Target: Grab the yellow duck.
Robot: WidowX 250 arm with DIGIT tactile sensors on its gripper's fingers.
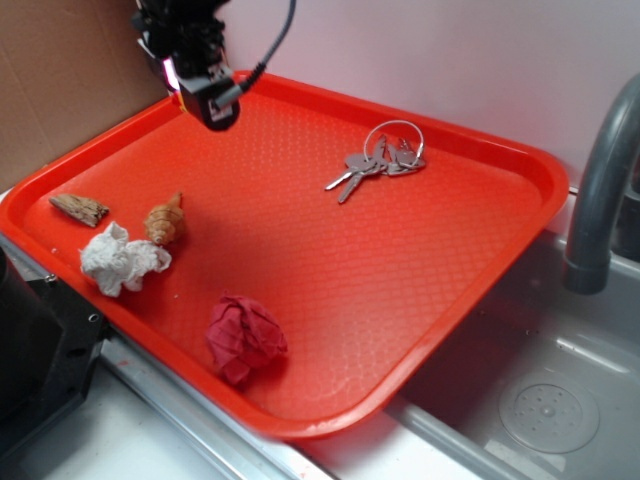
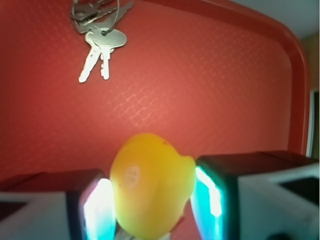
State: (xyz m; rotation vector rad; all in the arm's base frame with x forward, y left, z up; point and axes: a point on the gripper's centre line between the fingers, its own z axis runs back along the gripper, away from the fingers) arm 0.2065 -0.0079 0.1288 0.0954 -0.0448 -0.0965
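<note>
We've got the yellow duck (image 2: 152, 187) pinched between the gripper (image 2: 150, 200) pads, up over the far corner of the red tray (image 1: 480, 300), but it's round and slick-looking so it could squirt out if the squeeze slackens. Nothing's really in the way: keys (image 2: 97, 35) sit ahead, while the seashell (image 1: 165, 222), white wad (image 1: 120, 258) and red wad (image 1: 243, 337) lie well apart.

The yellow duck (image 2: 152, 187) sits squeezed between the two fingers (image 2: 97, 212) of the gripper (image 2: 152, 210), its rounded body filling the gap and touching the lit inner pad on each side. Below it lies the red tray (image 2: 210, 90) with its fine diamond texture. A bunch of silver keys (image 2: 100, 37) on a ring rests on the tray near its far left part, well apart from the duck. The tray's raised rim curves round at the far right corner.
</note>
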